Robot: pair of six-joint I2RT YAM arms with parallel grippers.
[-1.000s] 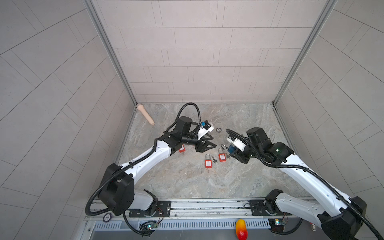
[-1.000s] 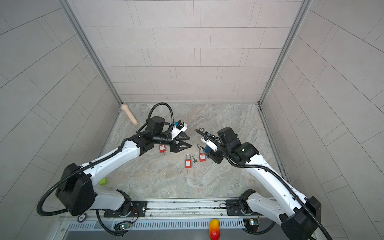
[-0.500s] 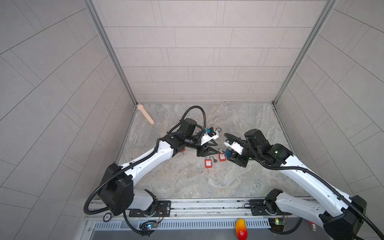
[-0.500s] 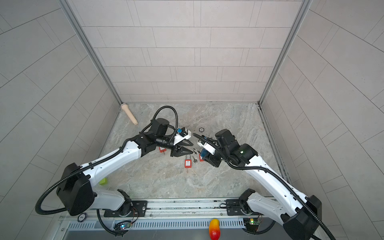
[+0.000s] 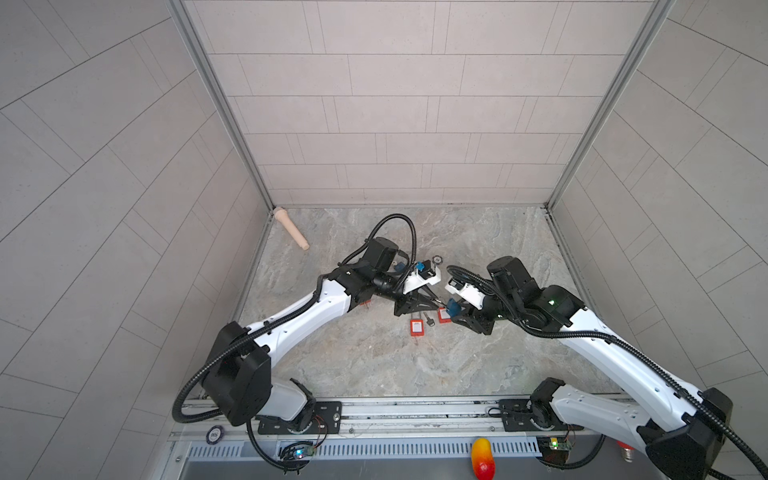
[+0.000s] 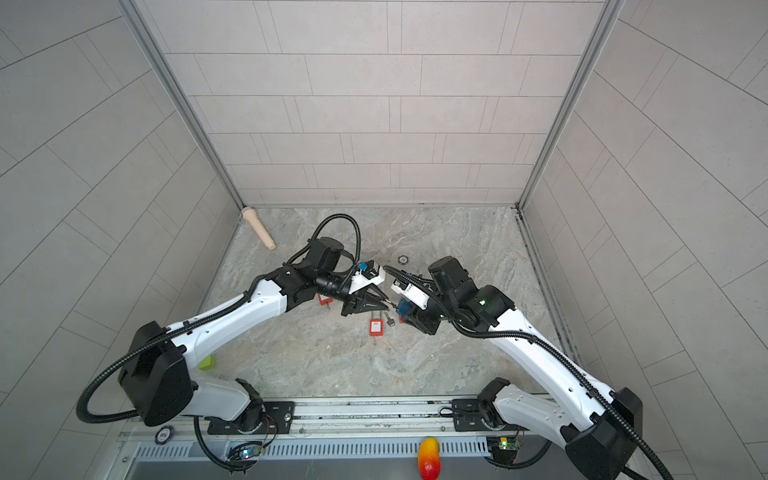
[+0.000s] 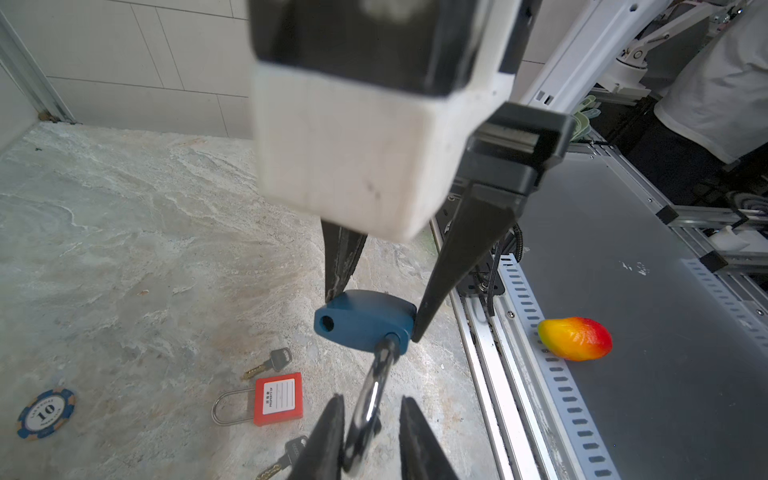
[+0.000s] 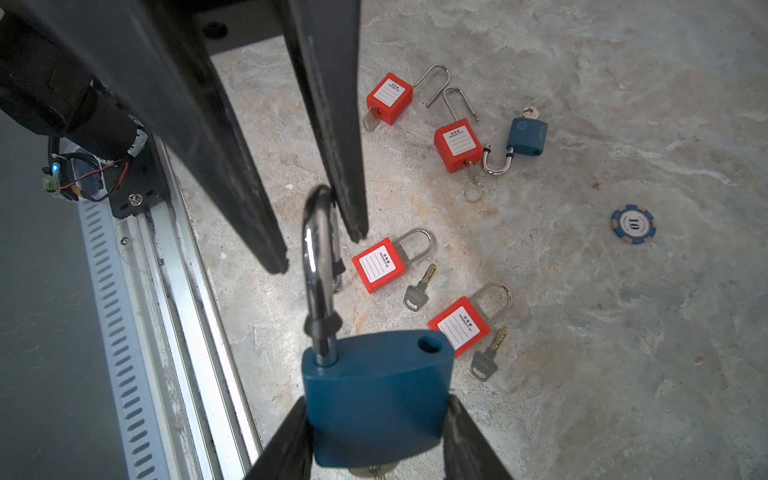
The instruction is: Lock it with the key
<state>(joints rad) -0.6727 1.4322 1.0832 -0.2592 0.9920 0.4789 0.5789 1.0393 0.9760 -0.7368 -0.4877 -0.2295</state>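
Blue padlock: body was clamped in right gripper, held above stone floor; key showed under body. Shackle stood open between left gripper jaws, narrowly parted, one finger touching it. Red padlocks and loose keys lay below.

I see a blue poker chip marked 10 lying flat on the marble worktop toward twelve o'clock. A beige peg lies at ten o'clock, a lime-green block at eight, and a toy mango off the worktop at six.
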